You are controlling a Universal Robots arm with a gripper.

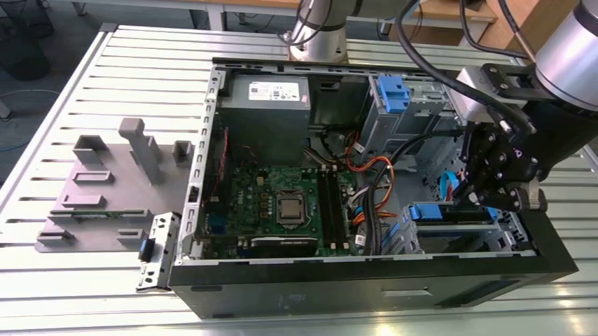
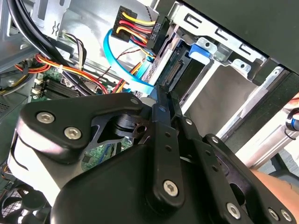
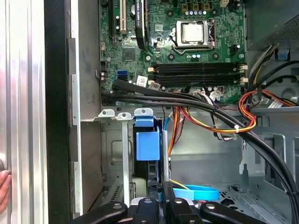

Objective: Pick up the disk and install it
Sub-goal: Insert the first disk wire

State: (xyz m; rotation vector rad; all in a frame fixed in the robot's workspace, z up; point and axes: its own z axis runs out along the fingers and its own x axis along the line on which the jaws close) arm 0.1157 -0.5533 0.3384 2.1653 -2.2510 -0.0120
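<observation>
The disk sits upright in the drive bay at the front corner of the open computer case, its blue handle end facing into the case beside the motherboard; in the exterior view the same blue end shows just beside the end effector. The end effector hangs directly over the disk's edge with its fingers drawn close together, seemingly pinching that edge, though the contact itself is hidden. This looks like the install step, nearly done. Seating would call for a straight push along the bay rails, clear of the blue data cable lying just beside the disk.
</observation>
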